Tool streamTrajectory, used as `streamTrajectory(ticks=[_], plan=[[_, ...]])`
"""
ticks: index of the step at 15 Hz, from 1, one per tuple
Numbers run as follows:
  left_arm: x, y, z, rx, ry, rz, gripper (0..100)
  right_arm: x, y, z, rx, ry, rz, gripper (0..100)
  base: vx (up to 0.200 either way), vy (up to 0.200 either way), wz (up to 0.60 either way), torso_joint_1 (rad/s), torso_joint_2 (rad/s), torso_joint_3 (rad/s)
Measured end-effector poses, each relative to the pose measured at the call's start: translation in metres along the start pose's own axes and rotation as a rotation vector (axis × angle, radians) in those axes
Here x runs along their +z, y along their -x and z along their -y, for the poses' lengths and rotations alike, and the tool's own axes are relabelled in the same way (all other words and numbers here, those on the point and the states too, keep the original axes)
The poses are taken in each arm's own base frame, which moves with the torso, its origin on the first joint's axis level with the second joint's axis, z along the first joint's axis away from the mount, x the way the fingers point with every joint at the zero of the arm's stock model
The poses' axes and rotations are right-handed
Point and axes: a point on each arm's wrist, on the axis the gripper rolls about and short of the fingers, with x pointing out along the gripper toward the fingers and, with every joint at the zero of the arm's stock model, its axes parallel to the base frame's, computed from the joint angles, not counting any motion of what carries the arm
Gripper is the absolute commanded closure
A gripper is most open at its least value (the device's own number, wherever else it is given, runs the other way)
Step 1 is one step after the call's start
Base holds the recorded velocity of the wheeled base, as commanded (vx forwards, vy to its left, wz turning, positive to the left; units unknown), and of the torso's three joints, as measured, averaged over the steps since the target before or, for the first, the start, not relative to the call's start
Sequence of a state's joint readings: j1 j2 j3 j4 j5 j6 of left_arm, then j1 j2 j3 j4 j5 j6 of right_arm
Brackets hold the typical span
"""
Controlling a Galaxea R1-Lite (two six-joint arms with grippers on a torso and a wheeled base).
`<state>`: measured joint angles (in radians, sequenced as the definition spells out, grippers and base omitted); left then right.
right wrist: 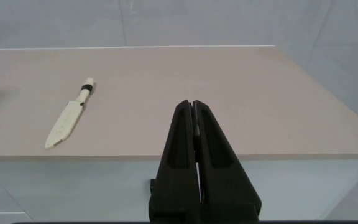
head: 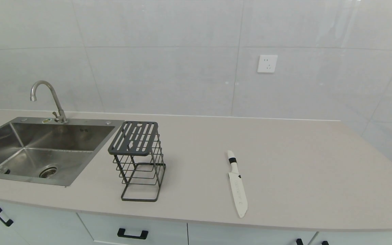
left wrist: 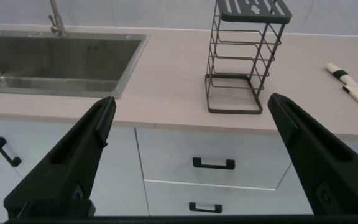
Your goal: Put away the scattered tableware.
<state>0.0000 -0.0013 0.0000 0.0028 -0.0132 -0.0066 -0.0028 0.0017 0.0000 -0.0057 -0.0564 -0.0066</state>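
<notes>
Knife (head: 237, 185) lies flat on counter (head: 301, 163), rt of rack (head: 134, 137).

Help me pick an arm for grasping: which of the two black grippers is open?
The left gripper: its black fingers stand wide apart, while the right gripper has its fingers pressed together with no gap.

In the head view the countertop (head: 301, 163) spans the middle and lower frame, with the wall behind it. The sink (head: 63, 136) is set into it at the left edge, the faucet (head: 56, 102) behind the basin. Just right of the sink, left of centre, stands the knife rack (head: 134, 137). The knife (head: 237, 185) lies flat right of centre, well apart from the rack, tip toward the front edge. A wall socket (head: 267, 63) sits above it, in the upper frame.
</notes>
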Motion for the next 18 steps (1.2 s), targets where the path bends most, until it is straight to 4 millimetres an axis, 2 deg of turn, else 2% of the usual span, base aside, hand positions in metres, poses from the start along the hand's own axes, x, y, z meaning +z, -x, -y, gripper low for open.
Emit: streamTrajectory(ticks=[11, 18], plan=[[0.0001, 0.0000, -0.0003, 0.013, 0.028, 0.001, 0, 0.0000, 0.0000, -0.0001, 0.003, -0.001, 0.000, 100, 0.000, 0.000, 0.00, 0.006, 0.00, 0.004], [0.0001, 0.0000, -0.0003, 0.014, 0.028, 0.001, 0, 0.0000, 0.0000, -0.0001, 0.003, -0.002, 0.000, 100, 0.000, 0.000, 0.00, 0.304, -0.14, 0.161]])
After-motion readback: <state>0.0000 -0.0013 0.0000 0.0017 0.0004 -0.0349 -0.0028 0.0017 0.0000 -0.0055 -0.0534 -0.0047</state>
